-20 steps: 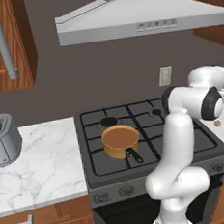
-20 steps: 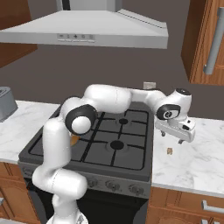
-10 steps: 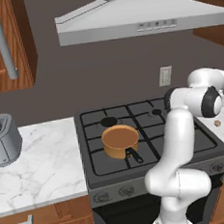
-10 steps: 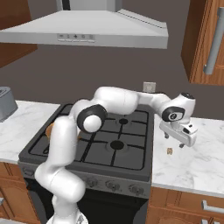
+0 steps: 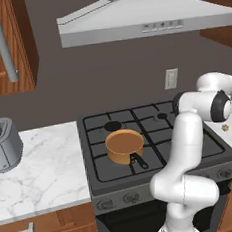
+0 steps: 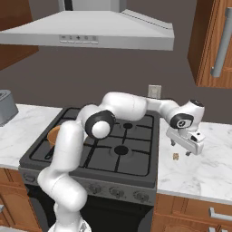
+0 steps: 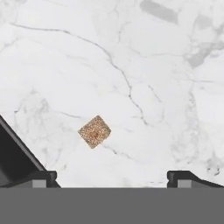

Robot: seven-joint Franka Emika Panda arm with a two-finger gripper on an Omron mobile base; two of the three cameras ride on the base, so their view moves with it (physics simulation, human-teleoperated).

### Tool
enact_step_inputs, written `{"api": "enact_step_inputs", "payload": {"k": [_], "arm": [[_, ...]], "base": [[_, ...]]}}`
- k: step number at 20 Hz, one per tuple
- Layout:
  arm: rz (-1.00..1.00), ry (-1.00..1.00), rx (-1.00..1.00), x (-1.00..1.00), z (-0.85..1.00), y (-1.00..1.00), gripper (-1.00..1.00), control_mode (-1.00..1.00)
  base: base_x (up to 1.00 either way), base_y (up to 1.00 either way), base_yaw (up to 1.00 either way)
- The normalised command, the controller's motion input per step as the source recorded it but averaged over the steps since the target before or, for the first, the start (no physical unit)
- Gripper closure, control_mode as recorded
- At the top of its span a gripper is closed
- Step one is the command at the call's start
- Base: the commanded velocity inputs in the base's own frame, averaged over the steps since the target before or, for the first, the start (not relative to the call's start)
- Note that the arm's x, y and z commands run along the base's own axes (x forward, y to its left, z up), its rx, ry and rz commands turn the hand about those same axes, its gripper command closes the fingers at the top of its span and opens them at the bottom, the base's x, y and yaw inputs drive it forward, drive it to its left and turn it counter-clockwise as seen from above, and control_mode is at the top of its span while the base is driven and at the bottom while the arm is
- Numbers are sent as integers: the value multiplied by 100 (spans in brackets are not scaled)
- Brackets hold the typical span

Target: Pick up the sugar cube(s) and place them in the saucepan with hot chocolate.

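Note:
A small brown sugar cube (image 7: 94, 131) lies on the white marble counter right of the stove, also seen as the cube (image 6: 176, 156) and a speck (image 5: 225, 126). My gripper (image 6: 180, 148) hovers just above it, pointing down. It is open with nothing held, and the cube sits left of centre ahead of the tips of the gripper (image 7: 113, 177). The copper-orange saucepan (image 5: 125, 146) with a black handle stands on the stove's front left burner, far to the left of the hand. In the right base view the arm hides most of the saucepan (image 6: 52, 134).
The black gas stove (image 5: 152, 157) sits between two marble counters; its dark edge (image 7: 15, 157) borders the cube's patch. A toaster (image 5: 2, 144) stands at far left. The range hood (image 6: 90, 31) hangs overhead, with a wall socket (image 6: 154, 91) behind.
The arm has stretched a little further right and the hand has sunk slightly toward the counter above the cube. The cube and saucepan have not moved.

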Motion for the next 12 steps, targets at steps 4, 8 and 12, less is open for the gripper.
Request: {"api": "enact_step_inputs", "payload": {"k": [4,8,12], "arm": [[0,0,0,11,-19,0,-100,-100],[0,0,0,25,-24,0,-100,-100],[0,0,0,32,-24,0,-100,-100]], "base": [[0,0,0],[0,0,0],[0,0,0]]}}
